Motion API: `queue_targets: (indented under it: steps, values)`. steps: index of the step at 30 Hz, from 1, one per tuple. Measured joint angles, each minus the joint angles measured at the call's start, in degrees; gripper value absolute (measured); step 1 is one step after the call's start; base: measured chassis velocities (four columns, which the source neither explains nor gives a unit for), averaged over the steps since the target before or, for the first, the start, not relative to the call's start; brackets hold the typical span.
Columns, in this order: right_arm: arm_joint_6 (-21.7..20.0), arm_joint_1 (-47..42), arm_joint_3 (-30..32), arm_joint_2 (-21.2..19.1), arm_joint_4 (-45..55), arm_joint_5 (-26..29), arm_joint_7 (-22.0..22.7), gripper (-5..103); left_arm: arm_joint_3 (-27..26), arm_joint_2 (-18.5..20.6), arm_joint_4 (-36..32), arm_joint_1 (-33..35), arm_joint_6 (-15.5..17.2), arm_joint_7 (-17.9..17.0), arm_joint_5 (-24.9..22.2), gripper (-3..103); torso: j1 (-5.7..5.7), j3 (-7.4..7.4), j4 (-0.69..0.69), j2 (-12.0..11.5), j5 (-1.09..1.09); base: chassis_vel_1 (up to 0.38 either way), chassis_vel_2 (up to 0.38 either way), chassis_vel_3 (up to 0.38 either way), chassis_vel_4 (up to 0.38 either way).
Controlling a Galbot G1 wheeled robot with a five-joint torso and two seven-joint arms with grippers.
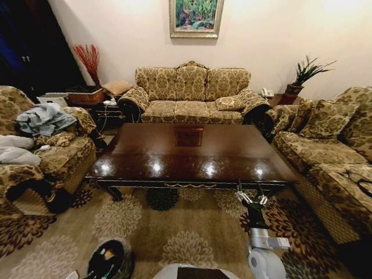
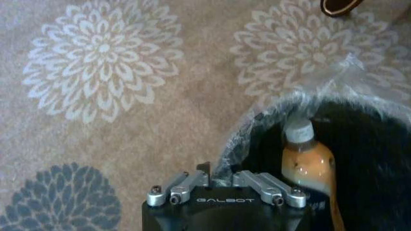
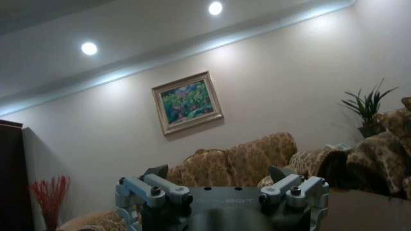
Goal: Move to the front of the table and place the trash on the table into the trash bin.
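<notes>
The dark glossy table (image 1: pixel 145 154) stands ahead of me, with a small brown square thing on its top. At my lower left the black trash bin (image 1: pixel 110 260) sits on the carpet. Its clear liner (image 2: pixel 334 79) crinkles over the rim. Inside the trash bin lies trash, an orange bottle (image 2: pixel 309 166) with a dark label and a pale cap. My left gripper (image 2: pixel 212 171) is nearly shut, with the bin's rim between its fingers. My right gripper (image 1: pixel 251 198) is raised at the table's front edge on the right, open and empty, its fingers (image 3: pixel 156 172) spread wide.
A three-seat sofa (image 1: pixel 192 96) stands behind the table. Another sofa (image 1: pixel 325 157) lines the right side, and an armchair with clothes (image 1: pixel 43 142) the left. Flowered carpet (image 1: pixel 186 229) lies between me and the table. A carved table foot (image 2: pixel 338 6) stands beyond the bin.
</notes>
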Motion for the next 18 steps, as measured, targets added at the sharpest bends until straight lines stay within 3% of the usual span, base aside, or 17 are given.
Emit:
queue_targets:
  steps: [3, 5, 6, 7, 10, 11, 14, 16, 18]
  values:
    - [-0.1, 0.0, 0.0, 0.0, 0.2, 0.0, 0.0, 100, 1.1, 0.1, 0.1, -0.5, 0.0, -1.8, 0.4, 33, 0.0, 0.0, -0.02, 0.0, -0.07, 0.0, 0.0, 0.0, 0.0]
    - [-0.1, 0.0, 0.0, 0.0, 0.3, 0.0, 0.0, 100, 1.4, 0.1, 0.2, -0.6, -0.2, -2.4, 0.9, 33, 0.0, 0.0, -0.02, 0.0, -0.07, 0.0, 0.0, 0.0, 0.0]
    - [-0.2, 0.1, 0.0, 0.0, 0.4, 0.0, 0.0, 100, 2.1, 0.1, 0.6, -0.7, -1.2, -4.5, 2.4, 39, 0.0, 0.0, -0.03, 0.0, -0.08, 0.0, 0.0, 0.0, 0.0]
    - [-0.2, 0.1, 0.0, 0.0, 0.4, 0.0, 0.0, 100, 2.1, 0.1, 0.6, -0.7, -1.2, -4.5, 2.4, 39, 0.0, 0.0, -0.03, 0.0, -0.08, 0.0, 0.0, 0.0, 0.0]
    - [-0.7, 0.9, 0.0, 0.2, 0.8, 0.2, 0.0, 100, 2.4, -0.4, -1.2, 0.3, -1.0, -11.0, 5.5, 55, 0.0, 0.0, -0.02, 0.0, -0.09, 0.0, 0.0, 0.0, 0.0]
    - [-0.7, 0.9, 0.0, 0.2, 0.8, 0.2, 0.0, 100, 2.4, -0.4, -1.2, 0.3, -1.0, -11.0, 5.5, 55, 0.0, 0.0, -0.02, 0.0, -0.09, 0.0, 0.0, 0.0, 0.0]
    - [-1.5, 1.8, 0.0, 0.1, 1.3, 0.9, 0.3, 100, 1.5, -0.9, -9.5, 4.4, 3.9, -15.1, 4.8, 73, 0.0, 0.0, -0.02, 0.0, -0.04, 0.0, 0.0, 0.0, 0.0]
    - [-2.0, 2.1, 0.0, 0.1, 1.4, 1.1, 0.6, 100, 1.3, -0.9, -12.6, 6.1, 5.6, -15.2, 3.8, 73, 0.0, 0.0, -0.02, 0.0, -0.03, 0.0, 0.0, 0.0, 0.0]
    - [-2.8, 2.6, 0.0, 0.1, 1.4, 1.4, 1.3, 100, 0.4, -1.0, -18.9, 10.2, 8.7, -13.8, 2.0, 88, 0.0, 0.0, 0.0, 0.0, -0.03, 0.0, 0.0, 0.0, 0.0]
